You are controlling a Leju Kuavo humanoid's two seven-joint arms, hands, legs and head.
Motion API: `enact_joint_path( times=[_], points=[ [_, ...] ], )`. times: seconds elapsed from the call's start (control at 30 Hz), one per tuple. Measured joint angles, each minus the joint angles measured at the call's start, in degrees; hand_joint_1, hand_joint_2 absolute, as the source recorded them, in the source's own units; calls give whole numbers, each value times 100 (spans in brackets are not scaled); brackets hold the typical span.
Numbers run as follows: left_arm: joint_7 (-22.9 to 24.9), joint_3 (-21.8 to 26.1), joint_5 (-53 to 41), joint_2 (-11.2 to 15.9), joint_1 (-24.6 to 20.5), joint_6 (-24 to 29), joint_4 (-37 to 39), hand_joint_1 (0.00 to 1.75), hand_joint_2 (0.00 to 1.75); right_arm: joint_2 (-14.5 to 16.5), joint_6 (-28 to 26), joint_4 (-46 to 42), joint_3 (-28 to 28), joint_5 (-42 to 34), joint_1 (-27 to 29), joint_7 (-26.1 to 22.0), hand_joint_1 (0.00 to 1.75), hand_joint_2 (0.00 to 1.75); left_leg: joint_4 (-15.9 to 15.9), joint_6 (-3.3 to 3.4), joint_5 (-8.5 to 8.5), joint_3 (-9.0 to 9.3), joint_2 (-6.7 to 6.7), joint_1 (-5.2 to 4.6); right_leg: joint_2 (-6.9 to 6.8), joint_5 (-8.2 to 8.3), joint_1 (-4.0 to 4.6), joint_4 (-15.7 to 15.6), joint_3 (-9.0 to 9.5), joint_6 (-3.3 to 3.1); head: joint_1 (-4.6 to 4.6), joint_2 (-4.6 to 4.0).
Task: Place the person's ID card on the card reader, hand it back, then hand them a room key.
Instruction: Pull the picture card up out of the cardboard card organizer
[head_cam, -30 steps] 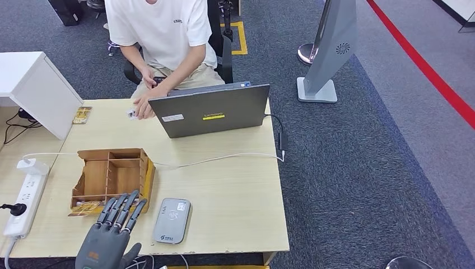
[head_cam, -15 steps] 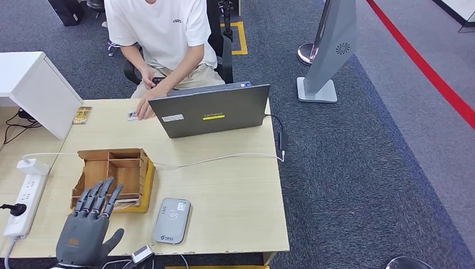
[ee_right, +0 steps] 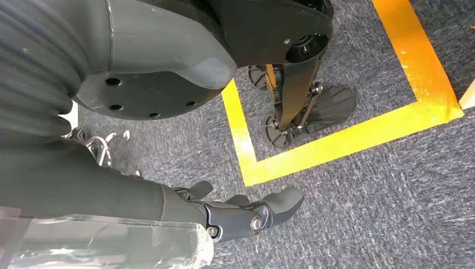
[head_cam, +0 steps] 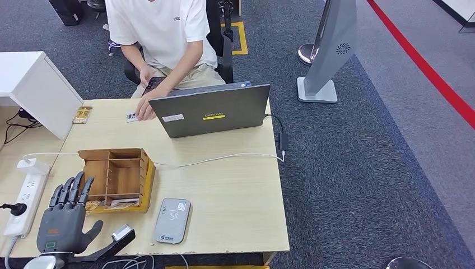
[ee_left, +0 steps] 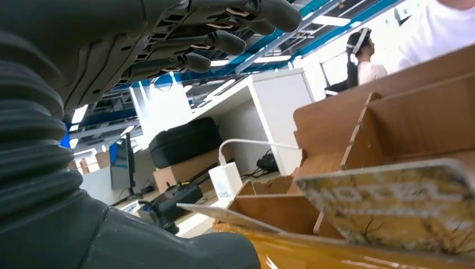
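My left hand [head_cam: 63, 219] hovers over the table's front left corner, fingers spread and holding nothing, just left of the wooden organizer [head_cam: 115, 176]. The left wrist view has its fingers [ee_left: 218, 33] above a yellow hotel key card [ee_left: 392, 204] at the organizer's front. The grey card reader [head_cam: 172, 220] lies bare near the front edge, right of the organizer. At the far side the person's hand [head_cam: 145, 107] rests on a small ID card [head_cam: 131, 116] on the table beside the laptop. My right hand [ee_right: 246, 216] hangs low over the carpet, holding nothing.
An open laptop [head_cam: 210, 109] stands at the table's far side, its cable [head_cam: 224, 158] running across the middle. A white power strip [head_cam: 23, 196] lies at the left edge. A white box [head_cam: 36, 89] and another card [head_cam: 82, 115] sit at the far left.
My left hand has slid left and back from the organizer's front to the table's front left corner. The person's hand has lowered the ID card onto the table.
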Motion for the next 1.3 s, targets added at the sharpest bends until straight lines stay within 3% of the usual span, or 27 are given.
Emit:
enact_joint_path(
  times=[0.63, 1.3],
  points=[
    [-64, 203, -531, -595, -787, 242, 1558, 0, 175, 0, 24, 5, -51, 298, -38, 2, 0, 175, 1, 0, 0, 1, -3, -1, -2, 1, -1, 0, 1, 0, -1, 0],
    [-63, 150, -640, -847, -984, 299, 1820, 0, 175, 28, 24, 17, -98, 409, -45, -7, 0, 175, 2, 0, 0, 2, -2, 0, -2, 1, 0, 0, 1, 0, -1, 0]
  ],
)
